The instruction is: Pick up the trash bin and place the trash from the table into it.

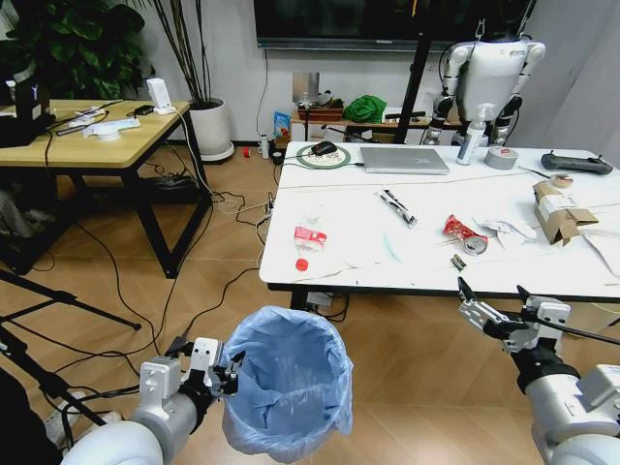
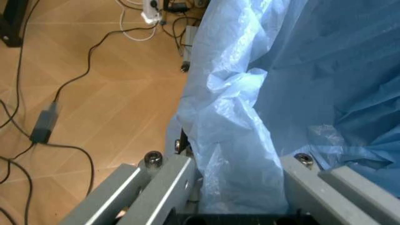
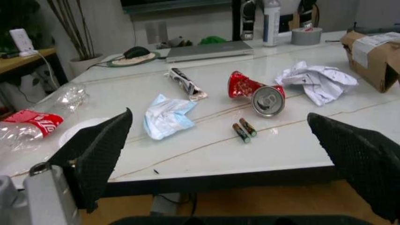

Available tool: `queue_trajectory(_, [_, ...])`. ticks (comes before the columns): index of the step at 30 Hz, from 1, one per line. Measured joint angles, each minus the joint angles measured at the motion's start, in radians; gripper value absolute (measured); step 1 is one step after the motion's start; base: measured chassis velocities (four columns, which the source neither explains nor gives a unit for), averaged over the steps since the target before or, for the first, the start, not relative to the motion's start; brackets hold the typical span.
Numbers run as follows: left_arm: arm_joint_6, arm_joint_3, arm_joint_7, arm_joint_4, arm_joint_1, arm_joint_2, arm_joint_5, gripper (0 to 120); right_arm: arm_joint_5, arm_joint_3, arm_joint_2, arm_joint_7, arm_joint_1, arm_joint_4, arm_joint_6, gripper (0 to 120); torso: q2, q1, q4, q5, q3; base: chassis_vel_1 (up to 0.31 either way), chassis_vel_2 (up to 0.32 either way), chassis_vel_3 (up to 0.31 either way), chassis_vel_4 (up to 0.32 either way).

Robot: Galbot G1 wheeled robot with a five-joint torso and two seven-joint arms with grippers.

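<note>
Wooden floor strewn with cables runs under a glossy white bench (image 1: pixel 426 266) on black legs. At left, the left hand (image 1: pixel 225 373) pinches the rim of the trash bin (image 1: pixel 288 383), its fingers (image 2: pixel 167 180) pressing crinkly, translucent light-blue liner; the bin hangs below the bench's near edge. At right, the right hand (image 1: pixel 492 303) hovers spread just before that edge. The trash lies straight ahead of it: two batteries (image 3: pixel 244 131) nearest, then a crushed red can (image 3: pixel 257 93), crumpled white paper (image 3: pixel 317 80), torn cardboard box (image 1: pixel 562 210).
</note>
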Motion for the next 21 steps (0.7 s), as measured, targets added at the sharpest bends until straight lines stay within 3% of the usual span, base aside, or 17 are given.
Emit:
queue_trajectory(10, [0.0,0.001,0.024,0.0,-0.003,0.002,0.007,2,0.054,-0.013,-0.1,0.02,0.051,0.0,-0.013,100,0.016,0.006,0.0003,0.0,0.01,0.0,0.0,0.0,0.0])
queue_trajectory(17, [0.0,0.006,0.04,0.0,-0.012,0.028,0.002,2,0.254,-0.002,-0.251,0.113,0.134,0.0,-0.082,100,0.013,0.005,0.0001,0.0001,0.008,0.0,0.0,0.0,0.0])
queue_trajectory(21, [0.0,0.006,0.04,0.0,-0.012,0.028,0.002,2,0.31,-0.011,-0.298,0.139,0.181,0.0,-0.101,100,0.012,0.004,0.0002,0.0001,0.007,0.0,0.0,0.0,0.0])
